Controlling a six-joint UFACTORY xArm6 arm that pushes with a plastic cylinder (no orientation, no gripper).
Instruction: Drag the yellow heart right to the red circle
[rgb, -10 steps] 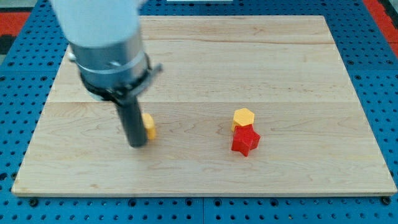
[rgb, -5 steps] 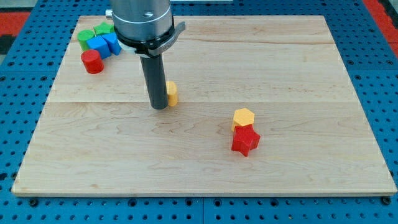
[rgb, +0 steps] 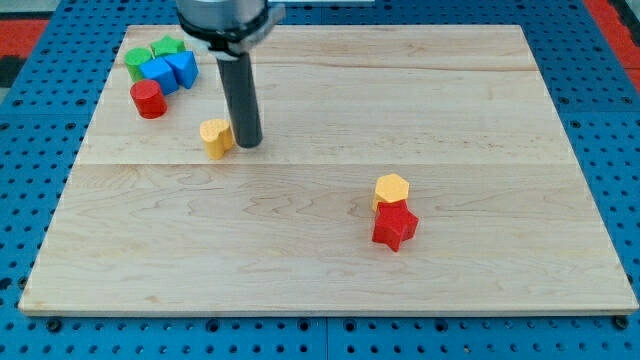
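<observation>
The yellow heart (rgb: 214, 137) lies on the wooden board (rgb: 330, 250) at the view's upper left. My tip (rgb: 247, 145) stands right against the heart's right side. The red circle (rgb: 148, 99) sits further to the upper left, apart from the heart, near the board's left edge.
Two blue blocks (rgb: 168, 71) and two green blocks (rgb: 152, 52) cluster just above the red circle near the top left corner. A yellow hexagon (rgb: 392, 189) touches a red star (rgb: 394, 227) at the right of centre.
The heart has moved up and to the left across the board. My tip, on the heart's left side earlier, now stands on its right side.
</observation>
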